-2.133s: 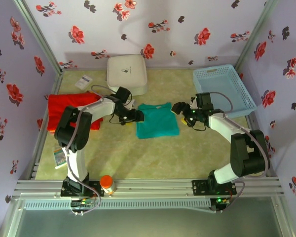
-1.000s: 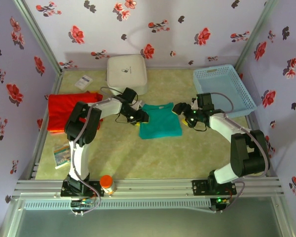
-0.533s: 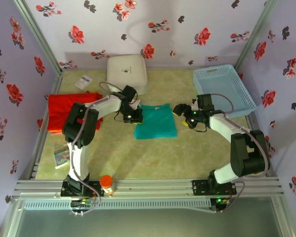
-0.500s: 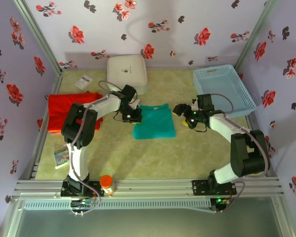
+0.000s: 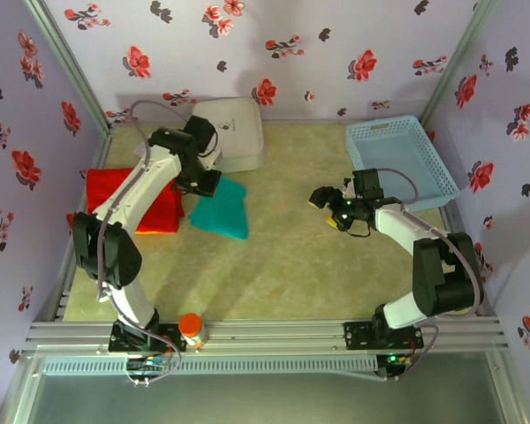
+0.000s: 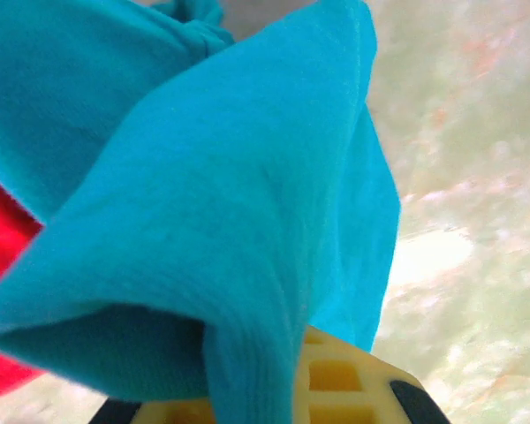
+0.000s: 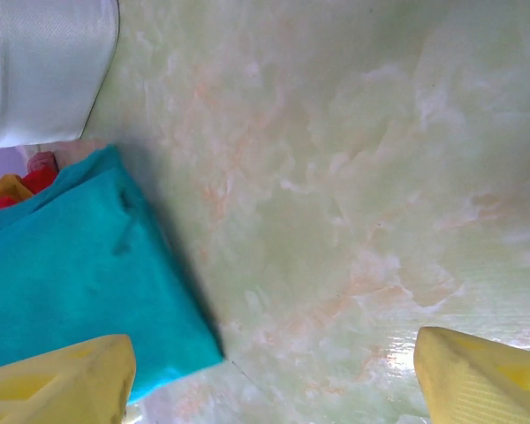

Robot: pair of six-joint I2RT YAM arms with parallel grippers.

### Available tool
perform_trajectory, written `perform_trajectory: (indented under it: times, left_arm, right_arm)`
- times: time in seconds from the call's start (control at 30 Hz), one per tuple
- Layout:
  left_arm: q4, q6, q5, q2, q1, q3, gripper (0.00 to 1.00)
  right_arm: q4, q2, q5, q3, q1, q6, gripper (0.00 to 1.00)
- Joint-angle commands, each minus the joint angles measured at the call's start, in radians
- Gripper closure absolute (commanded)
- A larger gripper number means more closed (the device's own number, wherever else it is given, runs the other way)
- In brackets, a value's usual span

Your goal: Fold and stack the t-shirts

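Observation:
My left gripper (image 5: 207,182) is shut on the teal t-shirt (image 5: 221,212), which hangs bunched from it with its lower part trailing on the table just right of the red t-shirt (image 5: 124,200). In the left wrist view the teal t-shirt (image 6: 203,194) drapes over a yellow finger (image 6: 344,382), and a strip of the red t-shirt (image 6: 2,243) shows at the left. My right gripper (image 5: 325,209) stands open over bare table at centre right, apart from the cloth. The right wrist view has the teal t-shirt (image 7: 62,265) at lower left between the wide-apart fingers (image 7: 57,382).
A white rounded box (image 5: 230,131) stands at the back, close behind my left gripper. A light-blue basket (image 5: 399,161) is at the back right. An orange-capped bottle (image 5: 191,329) and a small packet (image 5: 106,281) lie near the front left, a card (image 5: 148,145) at the back left.
My left gripper closed on the teal t-shirt, lifted it and carried it left and back toward the red t-shirt. The right arm stayed where it was, open.

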Motion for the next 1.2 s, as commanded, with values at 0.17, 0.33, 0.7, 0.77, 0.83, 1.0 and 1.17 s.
perform_trajectory:
  times: [0.17, 0.33, 0.7, 0.77, 0.83, 1.0, 1.17]
  left_arm:
    - [-0.256, 0.145, -0.175, -0.08, 0.09, 0.186, 1.0]
    - [-0.287, 0.165, -0.162, -0.094, 0.139, 0.247, 1.0]
    - [-0.271, 0.199, -0.196, -0.088, 0.267, 0.294, 1.0]
    - [-0.258, 0.207, -0.193, -0.09, 0.292, 0.293, 1.0]
    - [-0.242, 0.212, -0.182, -0.09, 0.309, 0.283, 1.0]
    - [-0.191, 0.221, -0.154, -0.098, 0.348, 0.208, 1.0]
    - [-0.154, 0.221, -0.157, -0.095, 0.407, 0.171, 1.0]
  right_arm:
    - [0.01, -0.009, -0.025, 0.008, -0.007, -0.003, 0.18]
    - [0.023, 0.007, -0.028, 0.008, -0.006, 0.004, 0.18]
    - [-0.008, 0.03, -0.038, 0.04, -0.006, -0.009, 0.18]
    - [-0.014, 0.033, -0.036, 0.044, -0.007, -0.012, 0.18]
    - [-0.014, 0.042, -0.038, 0.046, -0.006, -0.013, 0.18]
    - [-0.007, 0.058, -0.042, 0.047, -0.005, -0.011, 0.18]
    - [-0.006, 0.059, -0.043, 0.045, -0.004, -0.012, 0.18]
